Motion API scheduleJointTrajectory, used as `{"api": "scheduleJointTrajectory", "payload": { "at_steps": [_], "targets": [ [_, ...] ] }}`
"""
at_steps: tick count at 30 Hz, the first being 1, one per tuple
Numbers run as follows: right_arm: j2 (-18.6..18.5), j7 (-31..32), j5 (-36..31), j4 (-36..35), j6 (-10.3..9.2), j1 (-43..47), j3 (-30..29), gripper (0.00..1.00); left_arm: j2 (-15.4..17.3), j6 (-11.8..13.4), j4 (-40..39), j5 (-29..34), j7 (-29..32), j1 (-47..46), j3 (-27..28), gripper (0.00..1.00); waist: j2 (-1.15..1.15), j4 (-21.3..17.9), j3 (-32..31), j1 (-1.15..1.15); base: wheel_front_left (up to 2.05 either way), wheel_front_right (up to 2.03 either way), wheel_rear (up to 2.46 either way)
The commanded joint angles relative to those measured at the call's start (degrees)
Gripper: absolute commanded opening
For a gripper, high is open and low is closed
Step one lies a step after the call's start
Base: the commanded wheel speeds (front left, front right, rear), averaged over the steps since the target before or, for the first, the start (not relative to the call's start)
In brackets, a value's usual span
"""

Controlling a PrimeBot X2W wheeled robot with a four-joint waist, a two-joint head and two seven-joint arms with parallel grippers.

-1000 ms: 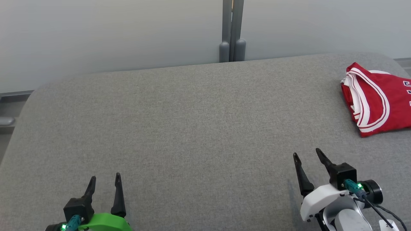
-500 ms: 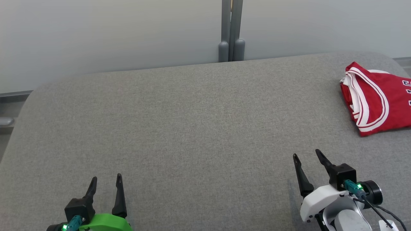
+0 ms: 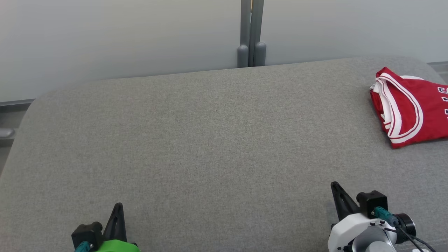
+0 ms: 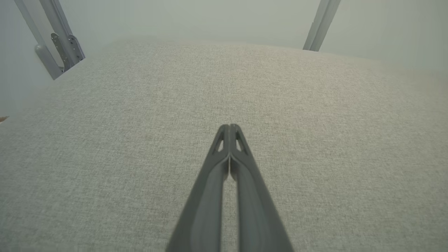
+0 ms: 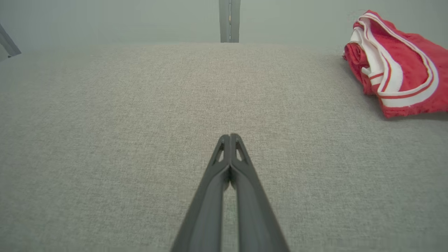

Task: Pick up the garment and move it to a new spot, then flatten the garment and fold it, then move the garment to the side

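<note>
Jaws together; jersey (image 3: 408,105) lettering unreadable

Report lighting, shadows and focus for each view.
Head view: even, diffuse light, no glare; the red jersey is sharp but cut off by the right edge. Left wrist view: pale haze over the far wall, grey cushion weave crisp near the left hand. Right wrist view: the red jersey throws a soft shadow along its lower edge; background soft.

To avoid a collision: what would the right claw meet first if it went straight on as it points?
The way looks free, though depth is unclear: the right claw points over bare table; the red jersey lies aside.
</note>
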Motion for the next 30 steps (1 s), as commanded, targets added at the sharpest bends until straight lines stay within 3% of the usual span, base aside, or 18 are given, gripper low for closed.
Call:
{"api": "scheduleJointTrajectory", "payload": {
  "at_steps": [1,30],
  "targets": [
    [-0.16,0.71,2.62,-0.89,0.0,-1.42,-0.71,0.0,0.14,-0.2,-0.9,-2.37,0.56,-0.97,0.55,0.0,0.0,0.0,0.01,0.0,0.0,0.0,0.0],
    [-0.35,7.73,33.63,-6.22,-0.02,-0.95,-2.99,0.0,0.34,-1.67,-5.7,-29.69,6.98,-2.31,2.43,0.0,0.0,-0.05,0.24,0.0,0.0,0.0,0.0]
  ]
}}
